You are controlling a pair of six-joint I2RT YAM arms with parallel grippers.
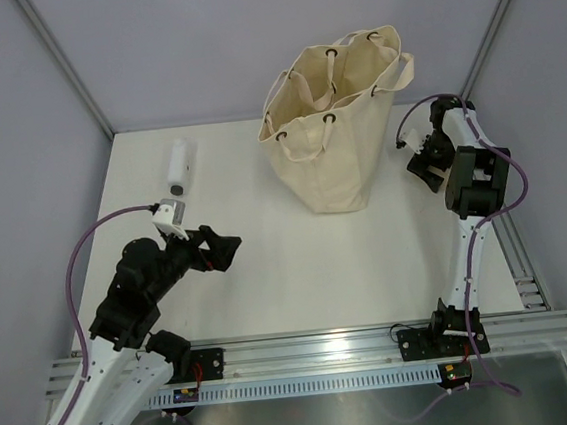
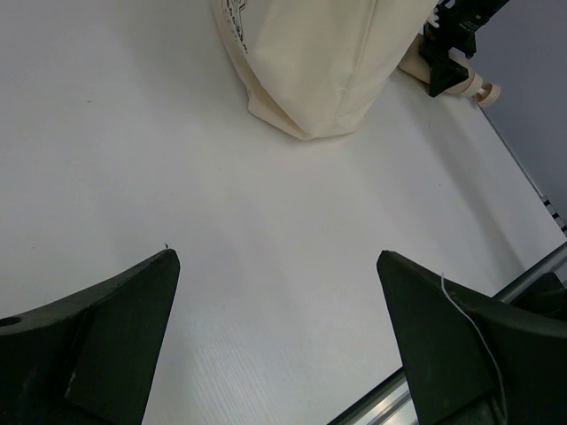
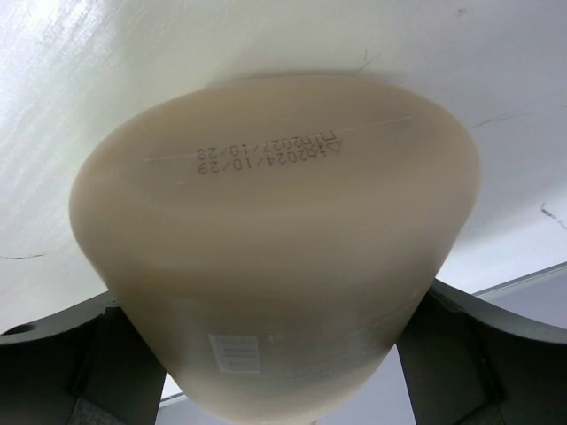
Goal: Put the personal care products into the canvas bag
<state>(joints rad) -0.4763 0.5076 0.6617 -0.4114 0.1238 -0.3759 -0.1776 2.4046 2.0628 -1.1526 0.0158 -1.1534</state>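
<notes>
Beige bottle [image 3: 275,204] w/ date-stamped base sits in wide-spread right end effector [image 3: 275,354]; left end effector [image 2: 275,261] also spread.

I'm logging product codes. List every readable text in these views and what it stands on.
"2027/10/28": stamped upside down on the beige bottle, right wrist view; characters before it unclear.
"2024/10/29": stamped line beside it, same bottle; prefix unclear.
The white label lower on that bottle: too small to read.
The dark print on the canvas bag, left wrist view: cut off, unreadable.
</notes>
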